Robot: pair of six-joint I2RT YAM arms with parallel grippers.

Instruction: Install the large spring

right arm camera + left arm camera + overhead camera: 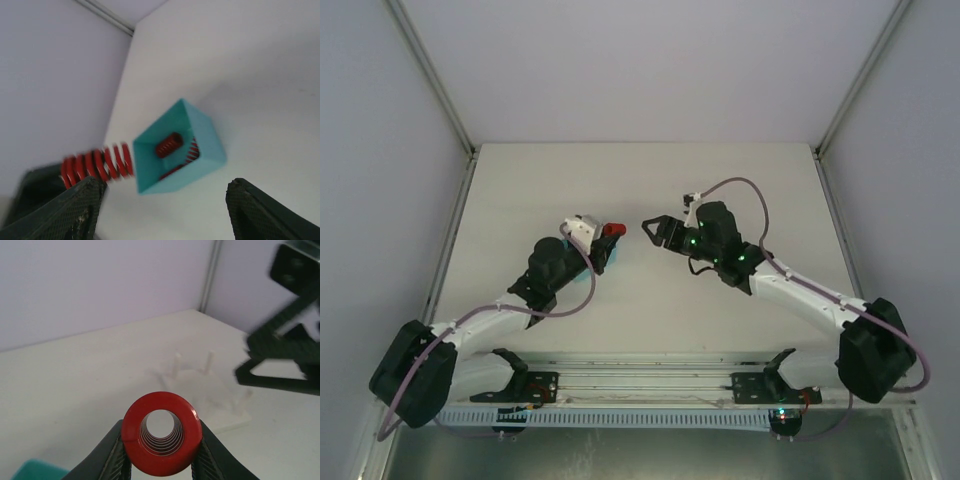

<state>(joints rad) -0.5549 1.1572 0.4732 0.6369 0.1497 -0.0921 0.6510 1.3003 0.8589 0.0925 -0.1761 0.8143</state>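
Left end effector (604, 245): fingers (116, 457) pinched on the large red coil spring (131, 435), one pad on either side of the coil. The spring is held clear of the white worktop (620, 180), lying roughly level. Seen end-on in the left wrist view, with the coils visible down its bore.

Right end effector (655, 231): fingers (60, 210) spread wide, nothing between them. It hangs just across from the spring's free end, with a small gap between the two. Its dark shape is blurred at the right edge of the left wrist view.

Teal open-topped plastic box (200, 145): sits on the worktop under the left arm, near the held spring. Inside it is a shorter red spring (169, 145), and more red coils show beside that one. Their number cannot be told.

White base plate with thin upright pegs (200, 385): flat on the worktop beyond the spring in the left wrist view. It is pale against the surface and hard to make out. The spring is well apart from it and sits on no peg.
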